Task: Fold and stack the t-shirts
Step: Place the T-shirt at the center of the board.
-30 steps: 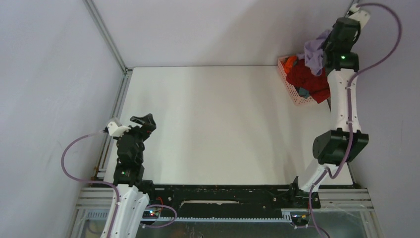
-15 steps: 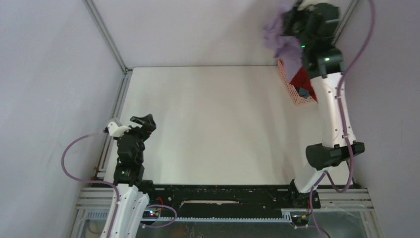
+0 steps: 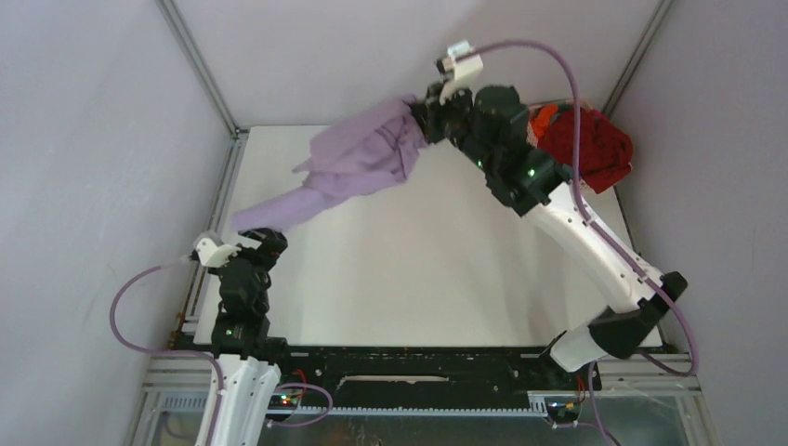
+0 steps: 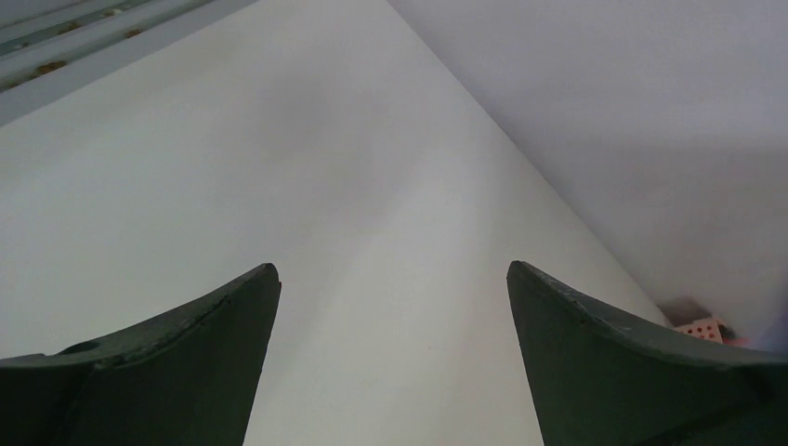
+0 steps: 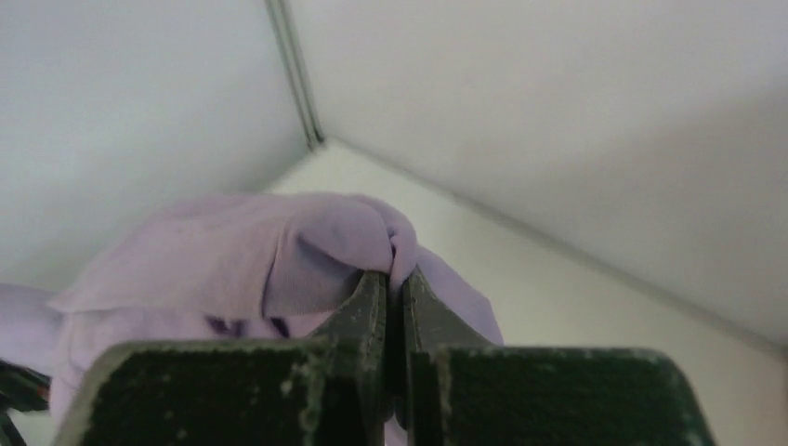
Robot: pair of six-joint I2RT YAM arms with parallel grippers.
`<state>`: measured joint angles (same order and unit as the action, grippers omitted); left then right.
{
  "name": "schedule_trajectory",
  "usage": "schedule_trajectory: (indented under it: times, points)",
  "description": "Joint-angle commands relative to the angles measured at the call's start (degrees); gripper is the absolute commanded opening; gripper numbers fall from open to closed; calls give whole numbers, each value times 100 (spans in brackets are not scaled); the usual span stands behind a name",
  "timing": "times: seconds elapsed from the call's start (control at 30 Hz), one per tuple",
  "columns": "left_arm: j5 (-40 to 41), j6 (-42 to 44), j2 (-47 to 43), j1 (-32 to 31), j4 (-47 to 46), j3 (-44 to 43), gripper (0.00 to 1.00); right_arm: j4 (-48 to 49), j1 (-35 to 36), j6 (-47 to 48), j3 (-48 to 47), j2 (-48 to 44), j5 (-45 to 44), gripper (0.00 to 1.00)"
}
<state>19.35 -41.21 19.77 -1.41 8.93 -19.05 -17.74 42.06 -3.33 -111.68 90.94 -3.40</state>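
Observation:
My right gripper (image 3: 420,116) is shut on the lavender t-shirt (image 3: 358,160) and holds it up in the air over the far middle of the white table (image 3: 418,269). The shirt trails down and left toward my left arm. In the right wrist view the shut gripper (image 5: 395,279) pinches a fold of the lavender cloth (image 5: 232,255). A dark red t-shirt (image 3: 587,149) with a bit of orange cloth (image 3: 544,114) lies heaped at the far right. My left gripper (image 3: 268,240) is open and empty at the near left; its wrist view (image 4: 390,279) shows bare table.
The pink basket is mostly hidden behind my right arm; a corner of it (image 4: 703,327) shows in the left wrist view. Grey walls and a metal frame post (image 3: 200,70) close in the table on the left, back and right.
My right arm has swung from the basket at the far right to the far middle, pulling the lavender t-shirt out and across. My left gripper has dipped slightly.

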Motion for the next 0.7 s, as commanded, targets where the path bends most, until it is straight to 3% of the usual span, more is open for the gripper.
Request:
schedule_trajectory:
  times: [0.0, 0.03, 0.1, 0.17, 0.23, 0.27, 0.4, 0.5, 0.67]
  points:
    - [641, -320, -494, 36, 677, -126, 98, 1348, -134, -414, 2594, -1113, -982, 7]
    - [728, -399, -672, 36, 799, -125, 98, 1560, -208, -583, 3348, -1346, -1177, 18]
    - [897, -621, -928, 36, 1077, -117, 98, 1701, -419, -1144, 4669, -1718, -1658, 27]
    - [1015, -818, -1151, 36, 1302, -77, 98, 1668, -725, -1872, 5665, -1962, -2234, 44]
    - [990, -966, -1282, 36, 1381, -13, 98, 1307, -984, -2586, 6300, -2175, -2495, 84]
    - [898, -990, -1294, 36, 1382, 3, 98, 1209, -1065, -2686, 6519, -2262, -2548, 98]
    - [43, -983, -891, 36, 1153, 86, 98, 1053, -1043, -2586, 7029, -2507, -2910, 100]
    - [-715, -1041, -110, 35, 1014, 122, 98, 1552, -779, -2087, 7392, -2690, -2360, 99]
    - [-1720, -814, 1276, -20, 1091, 159, 98, 1468, -198, -1704, 7428, -2614, -1542, 97]
